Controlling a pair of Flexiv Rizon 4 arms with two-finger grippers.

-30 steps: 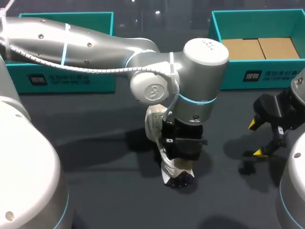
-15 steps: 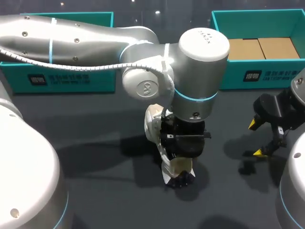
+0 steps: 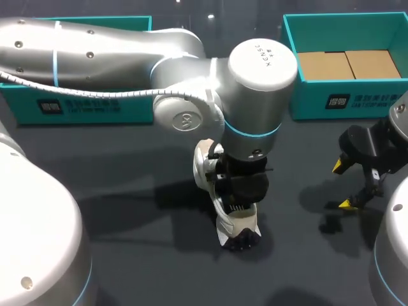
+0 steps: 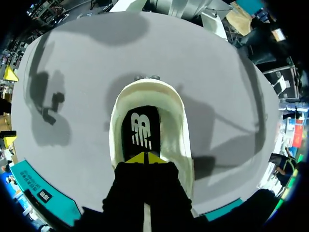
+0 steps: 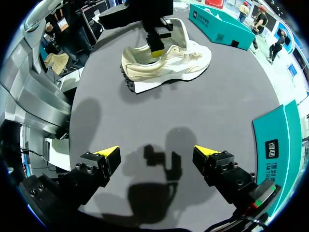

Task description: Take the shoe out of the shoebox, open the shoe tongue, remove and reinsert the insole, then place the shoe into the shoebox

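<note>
Bench (image 3: 153, 261), dark grey, bearing a cream shoe (image 3: 237, 224) upright on its sole, outside both boxes. Left arm (image 3: 115, 57) stretched in over the shoe, wrist straight above it. Two teal boxes beyond the shoe: left shoebox (image 3: 95, 105) behind and to its left, right shoebox (image 3: 357, 102) behind and to its right, brown cardboard (image 3: 347, 64) inside. Right end effector (image 5: 155, 153) right of the shoe, well apart, above the bench, fingers spread wide on nothing. Left end effector (image 4: 145, 157) down in the shoe's opening, yellow tips pressed together over the black insole (image 4: 140, 128), forward of its heel end; cannot tell whether anything pinched between them.
</note>
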